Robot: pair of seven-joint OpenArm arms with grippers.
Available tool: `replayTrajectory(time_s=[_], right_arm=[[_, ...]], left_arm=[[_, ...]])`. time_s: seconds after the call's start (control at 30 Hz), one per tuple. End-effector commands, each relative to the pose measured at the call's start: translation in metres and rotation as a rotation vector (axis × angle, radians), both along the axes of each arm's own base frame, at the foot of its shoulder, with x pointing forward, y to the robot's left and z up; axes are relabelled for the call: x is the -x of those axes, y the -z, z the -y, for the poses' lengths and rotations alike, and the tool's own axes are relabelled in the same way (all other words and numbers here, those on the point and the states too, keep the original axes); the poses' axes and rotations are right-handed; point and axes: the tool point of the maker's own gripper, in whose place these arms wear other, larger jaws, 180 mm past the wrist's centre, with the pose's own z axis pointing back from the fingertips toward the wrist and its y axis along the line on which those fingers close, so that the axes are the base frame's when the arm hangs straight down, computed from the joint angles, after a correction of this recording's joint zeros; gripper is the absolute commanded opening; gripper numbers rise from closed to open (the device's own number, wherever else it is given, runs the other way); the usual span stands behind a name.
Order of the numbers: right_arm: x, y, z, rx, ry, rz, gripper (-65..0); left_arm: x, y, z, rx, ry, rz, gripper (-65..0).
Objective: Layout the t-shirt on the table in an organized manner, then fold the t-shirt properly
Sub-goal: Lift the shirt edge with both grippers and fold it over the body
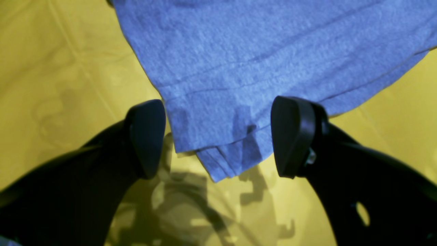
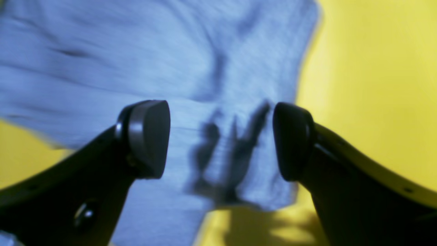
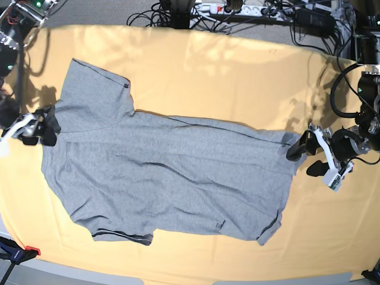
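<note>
The grey t-shirt point(image 3: 166, 172) lies spread across the yellow-orange table point(image 3: 208, 65), sleeves toward the left and hem toward the right. My left gripper point(image 3: 304, 157) hovers at the shirt's far right hem corner. In the left wrist view the left gripper point(image 1: 218, 136) is open, its fingers straddling the layered corner of the t-shirt point(image 1: 256, 51) without touching it. My right gripper point(image 3: 47, 130) stands at the shirt's left edge near the upper sleeve. The right wrist view shows the right gripper point(image 2: 220, 140) open above the blurred t-shirt point(image 2: 136, 51), holding nothing.
Cables and a power strip point(image 3: 237, 9) run along the table's far edge. A red-tipped clamp point(image 3: 18, 252) sits at the front left corner. Bare cloth point(image 3: 332, 237) surrounds the shirt on the right and front.
</note>
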Motion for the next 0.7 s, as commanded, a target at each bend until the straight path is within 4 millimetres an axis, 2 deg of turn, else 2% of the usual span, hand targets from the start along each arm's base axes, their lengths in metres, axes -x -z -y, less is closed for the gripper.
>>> replayTrajectory(time_s=[0.0, 0.13, 0.33, 0.67], right_arm=[[-0.004, -0.024, 0.0, -0.008, -0.031, 0.061, -22.7], [0.014, -0.049, -0.034, -0.145, -0.158, 0.135, -33.9], [0.047, -0.036, -0.047, -0.086, -0.2, 0.072, -34.0], [0.093, -0.029, -0.078, 0.004, -0.306, 0.0, -33.9]], left_arm=[[-0.008, -0.018, -0.004, 0.002, -0.004, 0.049, -16.6], [-0.006, -0.016, -0.005, -0.008, -0.003, 0.034, -16.6], [-0.006, -0.017, -0.004, -0.001, -0.002, 0.036, -16.6], [-0.006, -0.017, -0.004, 0.003, -0.002, 0.036, -16.6]])
